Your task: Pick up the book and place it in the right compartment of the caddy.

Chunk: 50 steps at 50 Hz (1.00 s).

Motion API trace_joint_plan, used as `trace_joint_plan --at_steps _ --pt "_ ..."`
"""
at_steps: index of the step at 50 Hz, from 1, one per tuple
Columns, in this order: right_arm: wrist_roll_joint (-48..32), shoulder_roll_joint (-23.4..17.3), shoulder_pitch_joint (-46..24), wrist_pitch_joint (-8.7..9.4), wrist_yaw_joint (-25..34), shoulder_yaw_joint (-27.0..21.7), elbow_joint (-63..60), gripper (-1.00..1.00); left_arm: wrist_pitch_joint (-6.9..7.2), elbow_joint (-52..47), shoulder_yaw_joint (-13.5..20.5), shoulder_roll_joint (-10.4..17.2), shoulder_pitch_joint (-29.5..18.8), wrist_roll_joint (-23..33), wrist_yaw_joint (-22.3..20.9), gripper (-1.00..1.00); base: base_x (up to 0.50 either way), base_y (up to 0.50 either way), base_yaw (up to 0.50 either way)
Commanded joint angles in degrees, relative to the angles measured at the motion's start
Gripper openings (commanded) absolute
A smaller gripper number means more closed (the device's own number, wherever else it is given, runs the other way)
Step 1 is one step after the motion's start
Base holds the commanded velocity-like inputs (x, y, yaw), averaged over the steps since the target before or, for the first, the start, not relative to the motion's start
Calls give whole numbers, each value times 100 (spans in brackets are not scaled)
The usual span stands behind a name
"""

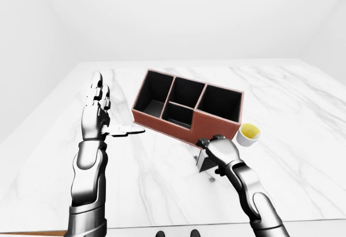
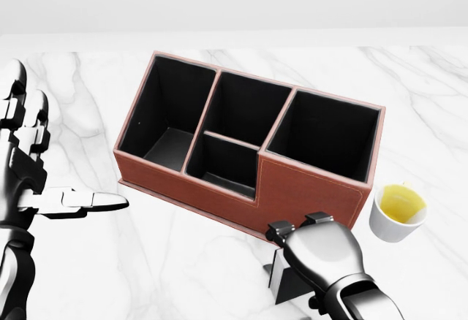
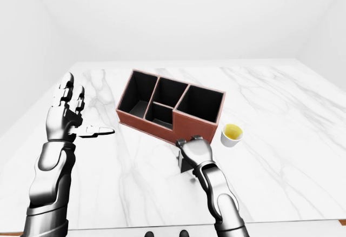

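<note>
the right hand (image 2: 316,250) curls over the dark book (image 2: 287,280) at the head view's lower centre, just below the brown caddy (image 2: 307,188), grip unconfirmed; fingers should close firmly before lifting toward the right compartment (image 2: 325,134), while the left hand (image 2: 33,181) hovers open.

We see a white marble table (image 2: 146,276) veined in pale grey across its whole top. On it the caddy (image 2: 307,188) has reddish-brown, leather-like outer walls with a paler stitched line near the edges, and black inner compartments. Towards the table's right edge, the cup (image 2: 397,212) is white with a yellow inside. The book (image 2: 287,282) looks black. Both hands, left hand (image 2: 29,170) and right hand (image 2: 322,254), are glossy silver-grey with black joints. The walls beyond are plain white.
</note>
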Motion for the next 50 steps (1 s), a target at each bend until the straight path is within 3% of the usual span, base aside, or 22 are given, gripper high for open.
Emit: trace_joint_plan --at_steps 1,50 --pt "-123 -21 -48 0 -132 27 186 33 0 37 -1 -2 1 1 10 100 0 0 0" --pt "-593 -239 16 0 -907 14 1165 33 0 -74 -48 -72 138 100 5 100 0 0 0"
